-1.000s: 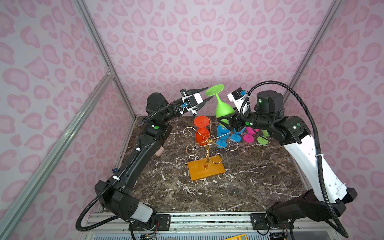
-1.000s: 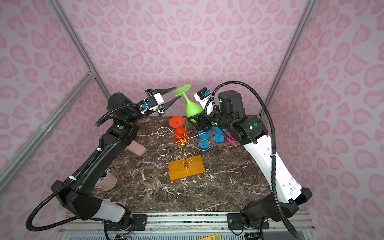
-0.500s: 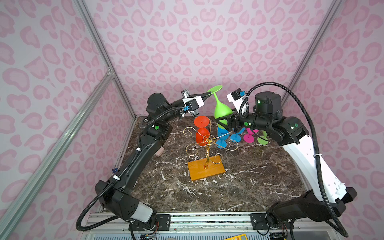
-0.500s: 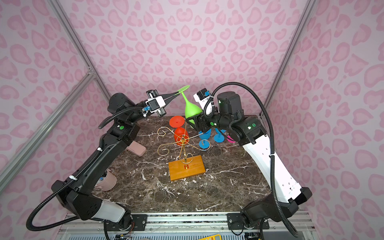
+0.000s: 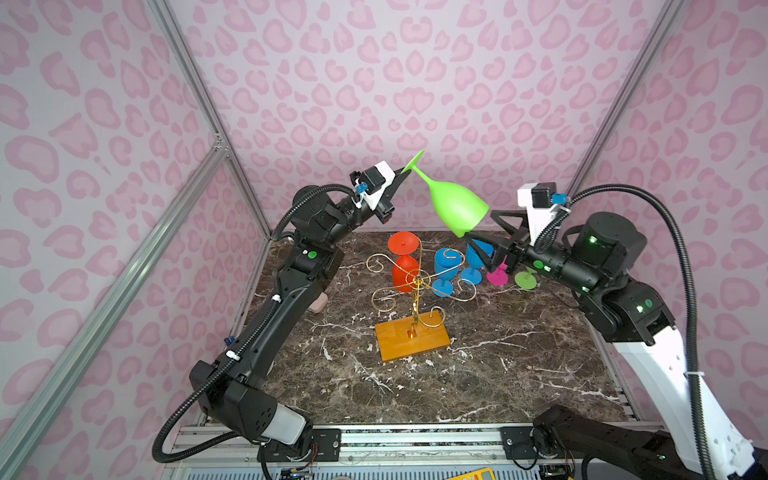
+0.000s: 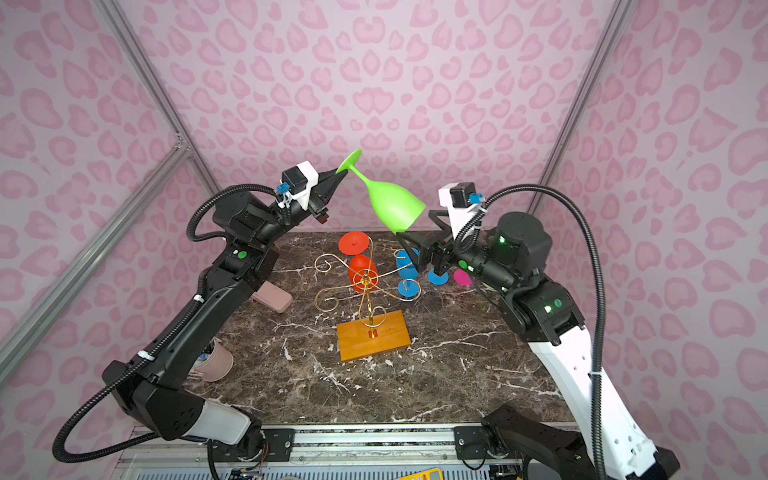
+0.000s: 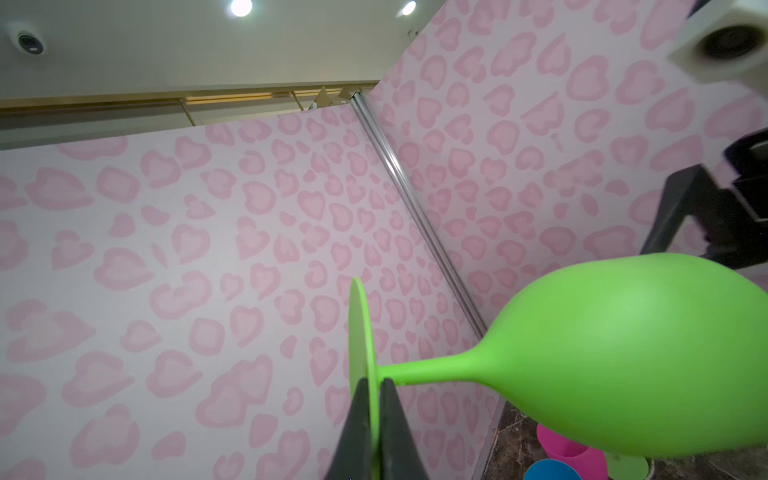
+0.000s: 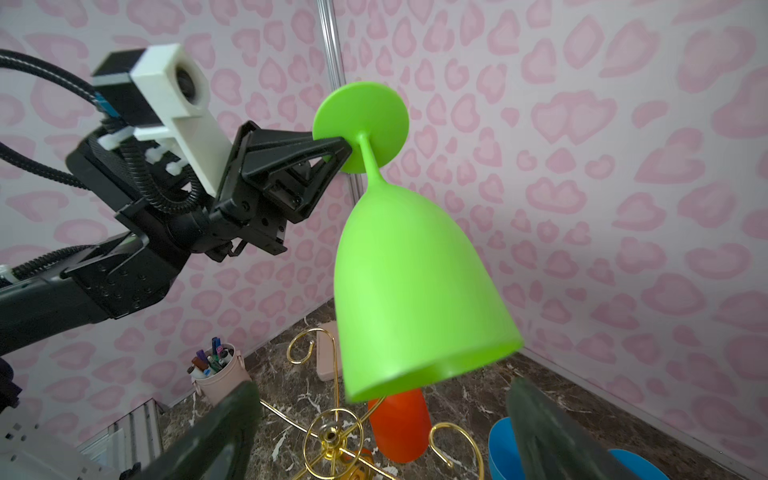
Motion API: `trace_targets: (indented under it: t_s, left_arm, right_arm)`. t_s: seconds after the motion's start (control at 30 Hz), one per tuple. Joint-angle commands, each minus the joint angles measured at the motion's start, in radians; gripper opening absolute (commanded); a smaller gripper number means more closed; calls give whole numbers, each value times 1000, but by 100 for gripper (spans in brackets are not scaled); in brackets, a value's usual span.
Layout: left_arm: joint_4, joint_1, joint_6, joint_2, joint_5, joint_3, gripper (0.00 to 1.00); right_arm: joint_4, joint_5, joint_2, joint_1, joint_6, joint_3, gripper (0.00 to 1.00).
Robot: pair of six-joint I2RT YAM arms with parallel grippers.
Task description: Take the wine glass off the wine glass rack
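Note:
A green wine glass (image 5: 455, 205) (image 6: 392, 203) hangs tilted in the air above the wine glass rack (image 5: 415, 280) (image 6: 368, 282), its foot uppermost and its bowl mouth pointing down. My left gripper (image 5: 405, 170) (image 7: 372, 384) is shut on the edge of the glass's foot. My right gripper (image 5: 478, 224) (image 8: 384, 397) is open. Its fingers (image 8: 241, 407) stand wide on either side of the bowl's rim, clear of it. A red wine glass (image 5: 404, 270) (image 8: 401, 419) hangs upside down on a gold arm of the rack.
Two blue glasses (image 5: 446, 264) stand behind the rack, with a pink foot (image 5: 497, 277) and a green foot (image 5: 525, 280) under my right arm. A pink pen cup (image 6: 216, 361) and a pink case (image 6: 272, 297) lie by the left arm. Walls close the back and sides.
My left gripper closed on the green glass's foot. My right gripper opened off the bowl and drew back a little. The glass now leans, foot towards the left.

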Motion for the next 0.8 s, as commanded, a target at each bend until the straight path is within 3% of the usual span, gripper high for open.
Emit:
trace_targets:
  t_s: [0.0,0.13,0.33,0.77]
  left_arm:
    - [92,24,-194,3,-73,-3,3]
    - [130,37,-281,-2,-60,-29,3]
    - [138,39,-305,-19,-41,-60,3]
    - [149,40,-338,-38,32,-94,3]
  right_arm:
    - [180,8,-79,-30,30,-93,87]
    - [226,10,-119,-55,63,-150,76]
    - [272,-12,-64,-56,86,-146,61]
    - [375,-46,94,-56,101,-83,49]
